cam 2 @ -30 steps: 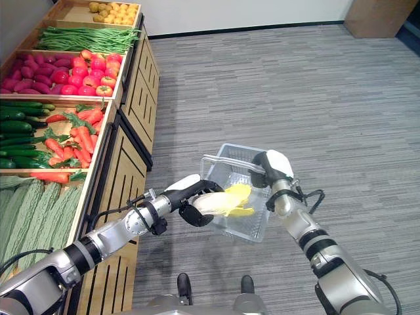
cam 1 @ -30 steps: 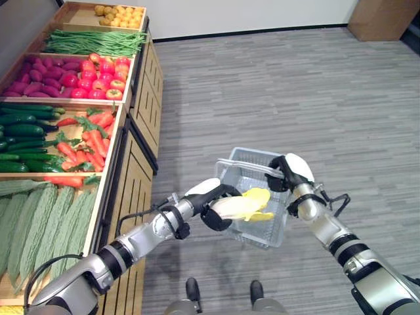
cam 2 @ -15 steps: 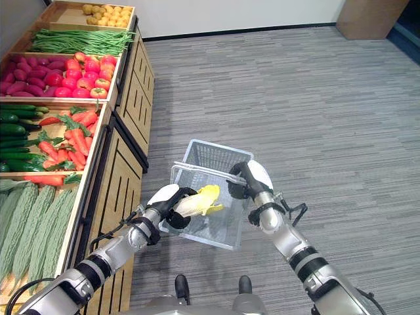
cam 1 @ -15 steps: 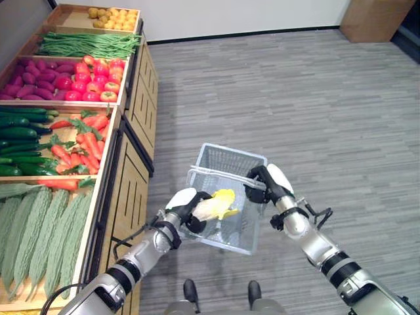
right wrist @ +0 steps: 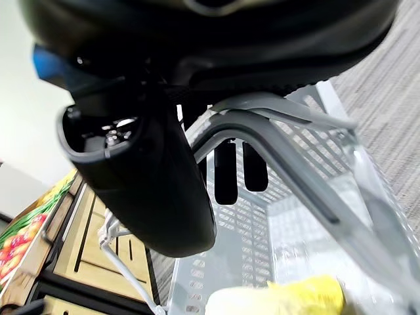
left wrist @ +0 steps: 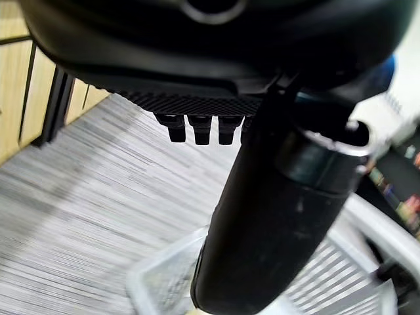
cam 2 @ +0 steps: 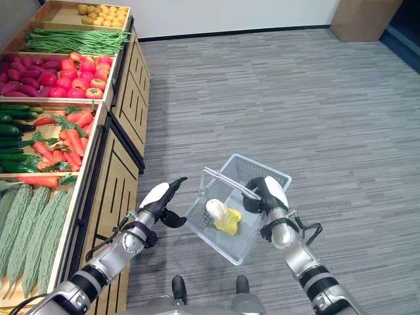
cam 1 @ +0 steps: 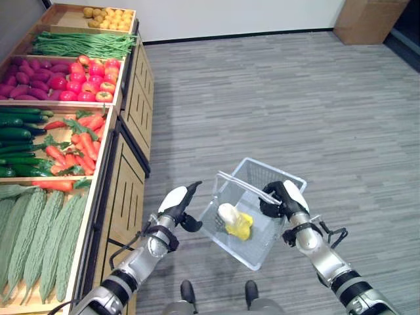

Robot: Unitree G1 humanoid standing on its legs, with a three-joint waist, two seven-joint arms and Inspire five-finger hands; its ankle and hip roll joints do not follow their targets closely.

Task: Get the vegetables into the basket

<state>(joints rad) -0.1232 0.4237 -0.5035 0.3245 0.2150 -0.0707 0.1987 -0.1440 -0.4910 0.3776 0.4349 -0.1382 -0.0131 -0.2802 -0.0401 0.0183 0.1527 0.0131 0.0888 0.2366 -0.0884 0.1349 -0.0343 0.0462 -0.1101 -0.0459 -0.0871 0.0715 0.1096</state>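
Observation:
A clear plastic basket (cam 1: 260, 244) hangs low over the grey floor, tilted, in front of me. My right hand (cam 1: 283, 199) is shut on its handle (right wrist: 262, 125), with the fingers curled round the bars. A pale yellow and white leafy vegetable (cam 1: 233, 220) lies inside the basket, seen too in the right wrist view as the vegetable (right wrist: 282, 298). To the left of the basket my left hand (cam 1: 178, 203) is open and empty, a short way from the basket's left wall. Its thumb (left wrist: 262, 216) stands clear of the basket's rim (left wrist: 164, 272).
A wooden produce stand (cam 1: 128, 177) runs along the left. Its bins hold bitter gourds (cam 1: 39, 236), carrots (cam 1: 79, 147), cucumbers (cam 1: 16, 141), tomatoes (cam 1: 85, 88), green beans (cam 1: 82, 44) and potatoes (cam 1: 111, 18). A brown box (cam 1: 367, 20) stands at the far right.
My left hand has let go of the yellow vegetable, which now lies in the basket, and has drawn back to the left. The basket has moved right and down. The camera has shifted.

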